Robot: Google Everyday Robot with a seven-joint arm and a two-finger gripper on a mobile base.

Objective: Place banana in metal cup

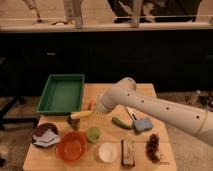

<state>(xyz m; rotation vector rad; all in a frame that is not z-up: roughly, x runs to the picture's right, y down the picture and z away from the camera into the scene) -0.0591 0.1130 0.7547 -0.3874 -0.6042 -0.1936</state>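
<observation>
My gripper (95, 112) is at the end of the white arm that reaches in from the right, over the left-middle of the wooden table (165, 157). It is shut on the banana (81, 114), a small yellow piece that sticks out to the left of the fingers, nearly level. The metal cup (74, 123), small and dull grey, stands on the table just below the banana's left end. The banana is above the cup, not in it.
A green tray (62, 92) lies at the back left. Nearby are a round orange fruit (91, 104), a dark green vegetable (121, 122), a blue sponge (141, 124), a light green cup (93, 133), an orange bowl (71, 146), a white bowl (107, 152), a brown bar (128, 151), dark grapes (152, 145) and a dark bag (45, 135).
</observation>
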